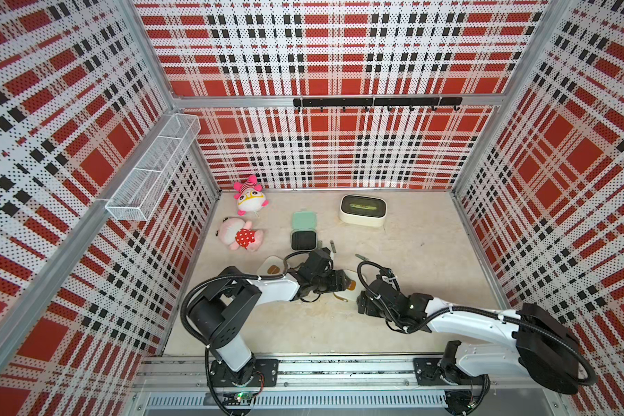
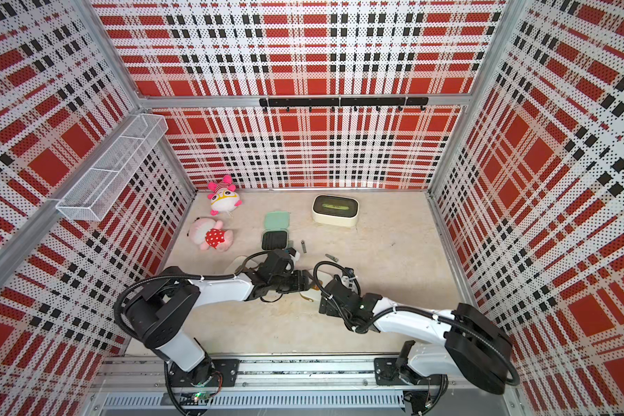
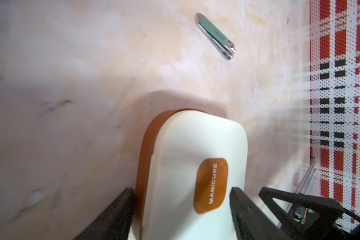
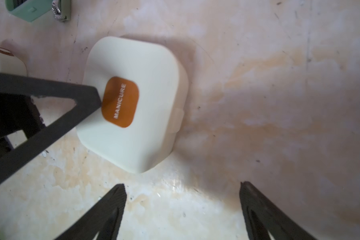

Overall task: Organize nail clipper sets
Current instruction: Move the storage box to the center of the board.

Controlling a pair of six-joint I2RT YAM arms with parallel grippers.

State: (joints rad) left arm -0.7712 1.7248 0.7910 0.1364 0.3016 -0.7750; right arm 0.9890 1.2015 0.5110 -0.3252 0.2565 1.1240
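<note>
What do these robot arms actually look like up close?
Both the left arm and right arm have white shells with chunky black joints. Ribbed black cables loop alongside. The left gripper and right gripper each have two black, pointed fingers.

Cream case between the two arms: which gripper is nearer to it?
Left. The left gripper straddles the cream case; the right gripper hangs open just short of it, not touching.

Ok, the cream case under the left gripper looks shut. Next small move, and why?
Probably lift the left gripper straight off the cream case: it lies shut and flat, the right gripper is open and empty near it, while the mint case sits open with a clipper lying loose.
</note>
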